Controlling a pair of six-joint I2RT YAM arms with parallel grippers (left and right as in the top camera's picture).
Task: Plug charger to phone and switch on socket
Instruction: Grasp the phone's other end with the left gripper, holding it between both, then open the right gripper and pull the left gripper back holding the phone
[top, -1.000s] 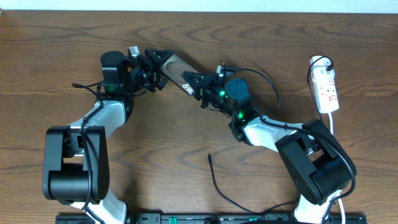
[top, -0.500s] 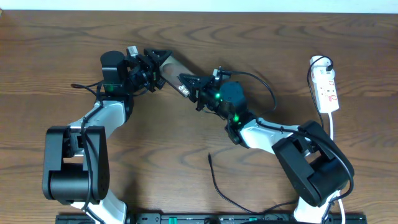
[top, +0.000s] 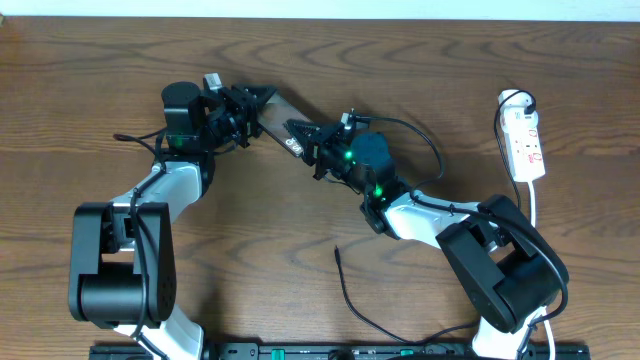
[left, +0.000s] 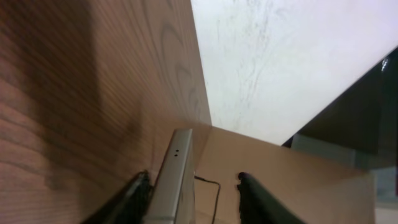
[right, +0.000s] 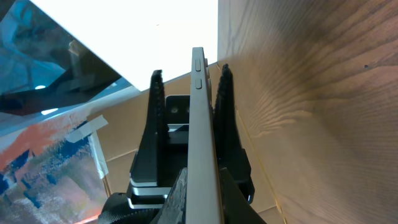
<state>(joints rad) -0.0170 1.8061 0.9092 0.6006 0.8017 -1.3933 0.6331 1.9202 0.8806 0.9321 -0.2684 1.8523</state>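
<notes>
Much of the phone (top: 283, 108) is hidden by the 2 grippers. It is near the far edge of the worktop (top: 100, 60), left of the middle. Its white lettering is too small to read. The right gripper (top: 300, 135) is clamped on the phone's nearer end. The left gripper (top: 252, 106) stands around the farther end: 1 finger (left: 138, 198) touches it, and a gap shows at the other. The charger (top: 345, 285) lies free by the near edge, partly cut off. The socket (top: 526, 140) lies at the right edge, and its red marks are unreadable. Bare wood is free on the left side.
</notes>
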